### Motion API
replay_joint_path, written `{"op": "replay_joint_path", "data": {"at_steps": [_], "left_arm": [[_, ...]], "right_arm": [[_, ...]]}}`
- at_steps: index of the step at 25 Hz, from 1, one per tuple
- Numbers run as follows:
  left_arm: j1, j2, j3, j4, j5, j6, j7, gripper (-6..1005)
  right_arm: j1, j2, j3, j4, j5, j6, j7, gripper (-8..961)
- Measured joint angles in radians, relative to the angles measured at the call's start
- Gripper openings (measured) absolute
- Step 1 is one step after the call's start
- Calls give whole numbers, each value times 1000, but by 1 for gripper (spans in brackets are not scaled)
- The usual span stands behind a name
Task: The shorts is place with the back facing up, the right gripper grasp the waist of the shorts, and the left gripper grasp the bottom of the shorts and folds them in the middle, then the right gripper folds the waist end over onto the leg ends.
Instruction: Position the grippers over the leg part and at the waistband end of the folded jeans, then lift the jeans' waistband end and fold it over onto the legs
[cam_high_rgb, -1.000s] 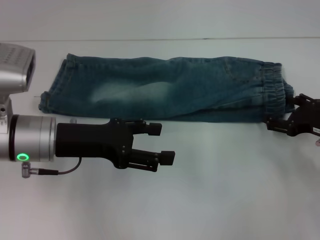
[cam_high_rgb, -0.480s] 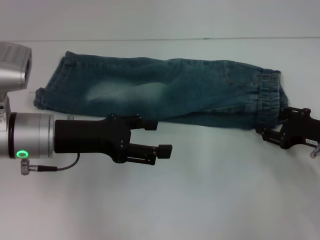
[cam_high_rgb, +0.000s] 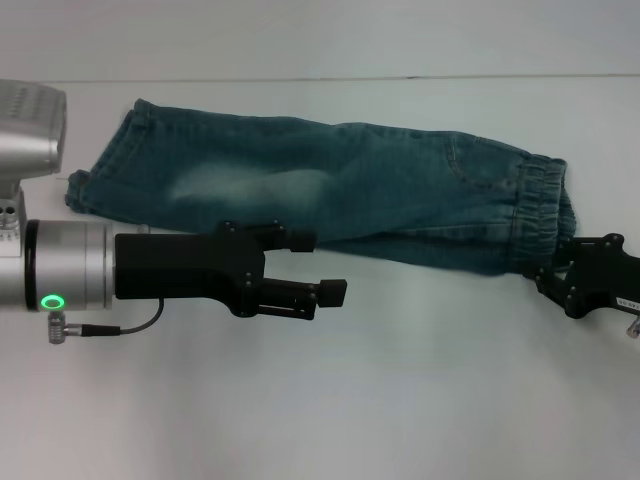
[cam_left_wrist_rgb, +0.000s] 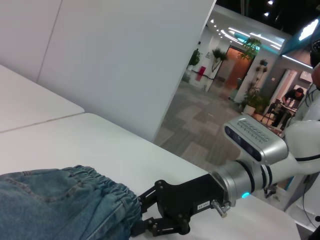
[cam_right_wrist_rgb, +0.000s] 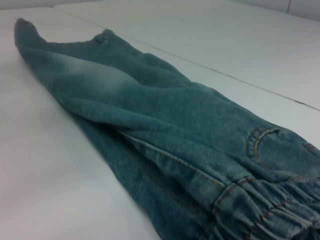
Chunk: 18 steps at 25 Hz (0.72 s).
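Observation:
The blue-green denim shorts (cam_high_rgb: 330, 180) lie folded lengthwise across the white table, with a faded pale patch toward the left. The leg ends (cam_high_rgb: 100, 175) point left and the ruffled elastic waist (cam_high_rgb: 540, 205) points right. My right gripper (cam_high_rgb: 552, 275) is at the waist's near corner and is closing on the waistband. The left wrist view shows its black fingers (cam_left_wrist_rgb: 150, 197) closing at the edge of the waistband (cam_left_wrist_rgb: 100, 187). My left gripper (cam_high_rgb: 322, 265) is open along the shorts' near edge at mid-length, nothing between its fingers. The right wrist view looks along the shorts (cam_right_wrist_rgb: 165, 125) to the hems (cam_right_wrist_rgb: 25, 30).
The white table (cam_high_rgb: 400, 400) stretches in front of the shorts, and a seam line (cam_high_rgb: 400, 77) runs along its back. My left arm's silver forearm (cam_high_rgb: 60, 280) fills the left edge. An office hallway lies beyond the table in the left wrist view.
The right gripper has moved nearer to me and slightly right, dragging the waist end with it so the shorts now slant. The left gripper moved slightly toward the shorts' near edge.

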Motion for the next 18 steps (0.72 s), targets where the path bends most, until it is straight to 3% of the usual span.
{"op": "replay_joint_path", "data": {"at_steps": [5,8,13,18], "left_arm": [[-1,-6,1,-1,-2,-5,0,897],[0,-9,-3,-2,-11,-20,1,886],[6,-11,-3,-34,-77,-62,37,869],[-9,-12,-2,-137,-171,-133,136,852]], "right_arm": [[-2,8,0,4,5,5,-36,304],[-7,10,0,1,5,-9,-43,252],[-43,10,-7,-33,-3,-63,-38,212],[-96,11,-9,-121,-5,-157,-1,173]]}}
